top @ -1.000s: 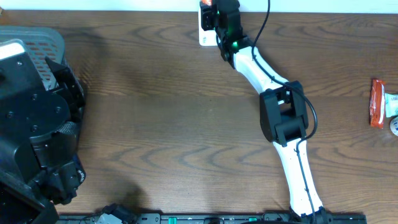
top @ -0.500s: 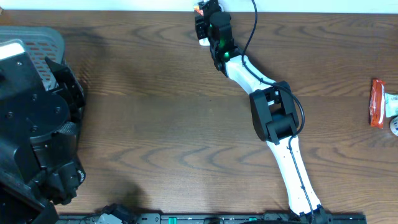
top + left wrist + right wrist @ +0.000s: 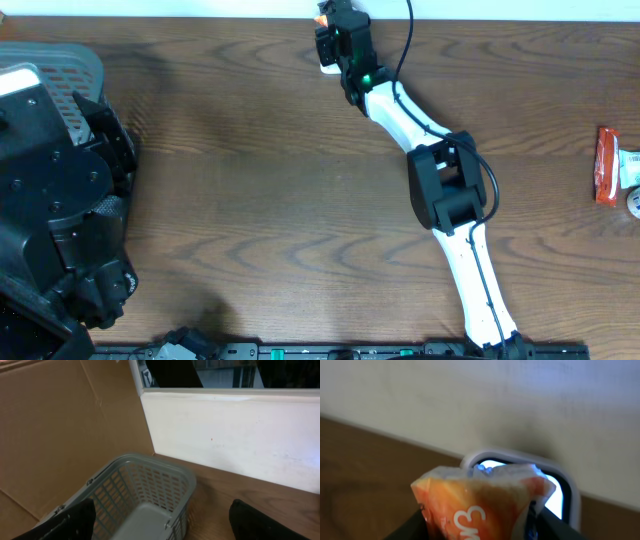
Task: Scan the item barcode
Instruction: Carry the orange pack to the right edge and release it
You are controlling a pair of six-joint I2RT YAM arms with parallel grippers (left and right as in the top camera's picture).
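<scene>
My right gripper reaches to the table's back edge, shut on an orange packet with white print. Only the packet's orange tip shows in the overhead view. The packet hangs just in front of a white scanner whose window glows blue; the scanner stands against the back wall. No barcode shows on the packet. My left gripper stays open at the far left above a grey basket, with nothing between its fingers.
The left arm's black bulk covers most of the basket in the overhead view. A red packet and a white item lie at the right edge. A cardboard sheet stands behind the basket.
My right gripper has shifted slightly left along the back edge with the orange packet, now covering more of the scanner. The left arm has not moved.
</scene>
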